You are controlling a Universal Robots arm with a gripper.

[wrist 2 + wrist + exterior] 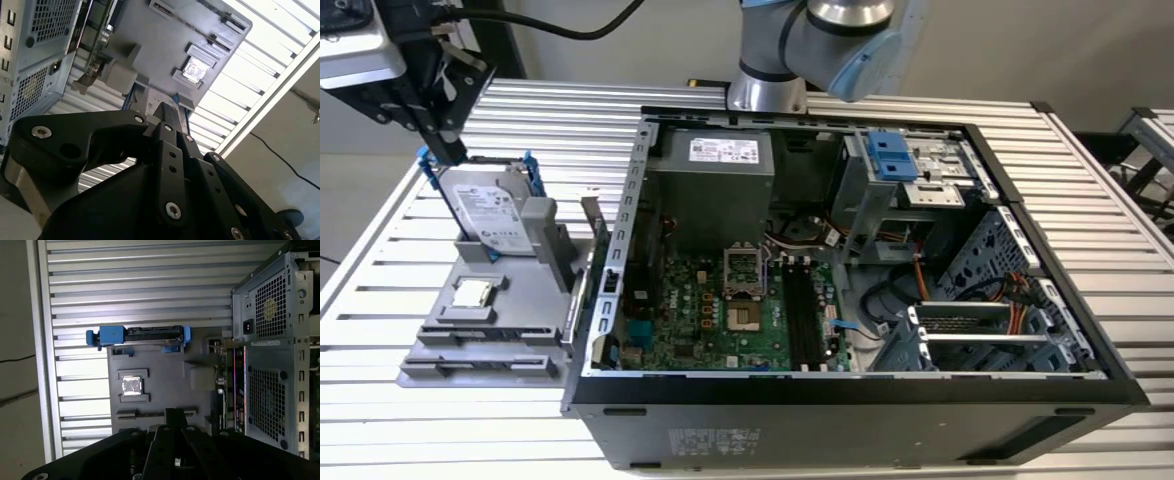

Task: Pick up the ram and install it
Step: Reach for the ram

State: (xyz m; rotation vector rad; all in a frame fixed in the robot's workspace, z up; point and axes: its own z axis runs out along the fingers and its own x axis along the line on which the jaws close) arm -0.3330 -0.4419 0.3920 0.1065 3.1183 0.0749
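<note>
My gripper (pixel 451 155) hangs at the exterior view's far left, over the back corner of the grey parts fixture (pixel 520 330), just above the upper edge of the upright hard drive (pixel 494 215). Its fingers (pixel 167 111) are shut, tips together, and I see nothing between them. In the first wrist view the gripper (pixel 173 412) sits over the fixture's long narrow slot (pixel 155 414). The ram stands in that slot. The motherboard's dark memory slots (pixel 803 315) lie inside the open computer case (pixel 854 400).
A small square silver processor chip (pixel 474 292) rests in its pocket on the fixture. An expansion card (pixel 235 380) stands between the fixture and the case wall. The arm's base (pixel 767 60) rises behind the case. All of this stands on a slatted metal table (pixel 400 440).
</note>
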